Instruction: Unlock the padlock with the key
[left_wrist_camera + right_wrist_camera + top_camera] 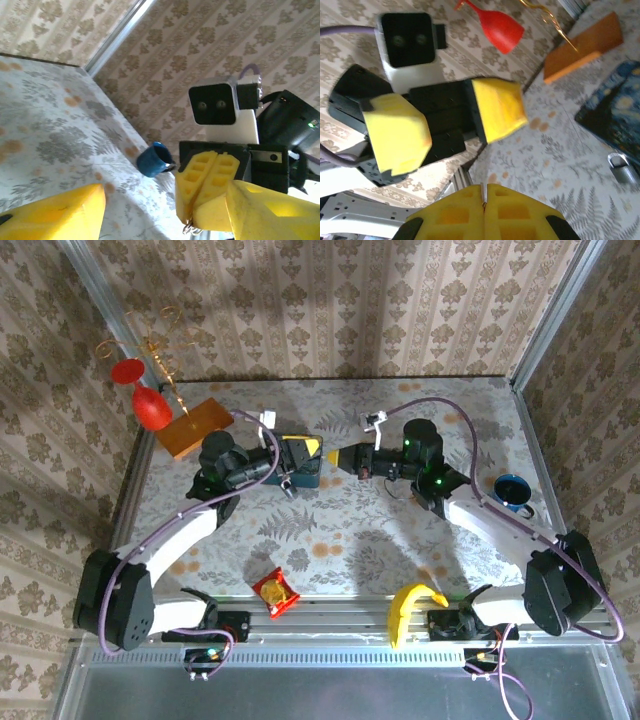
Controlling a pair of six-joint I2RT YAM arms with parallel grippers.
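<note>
Nearest you, along the bottom of the overhead view, a yellow banana (pixel 408 610) lies at the near edge, right of centre. A red and gold snack packet (pixel 274 592) sits left of centre on the floral-patterned surface (pixel 330 535).

Higher up, in mid-frame, your two arms bring their ends close, tip facing tip. The left tool (pixel 308 450) reaches in from the left with its yellow fingers spread apart. The right tool (pixel 334 458) points at it from the right, its yellow fingers pressed together. In the left wrist view a small silvery metal bit (pixel 189 230) shows at their tips, too small to name.

The left tool hangs over a blue painted tin (pixel 612 112) with a starry-night picture. The small silvery and dark grey metal padlock (pixel 621 169) lies on the surface just beside the tin's corner, at the lower right of the right wrist view, and neither tool touches it.

At the right of the overhead view, a dark blue cup (pixel 512 492) stands near your right arm.

Farthest off, in the upper left, an orange wooden block (pixel 195 427) rests on the surface. A red wine glass (pixel 148 405) is just beside it, and a thin gold wire shape (pixel 160 340) is behind them by the wallpapered wall.
</note>
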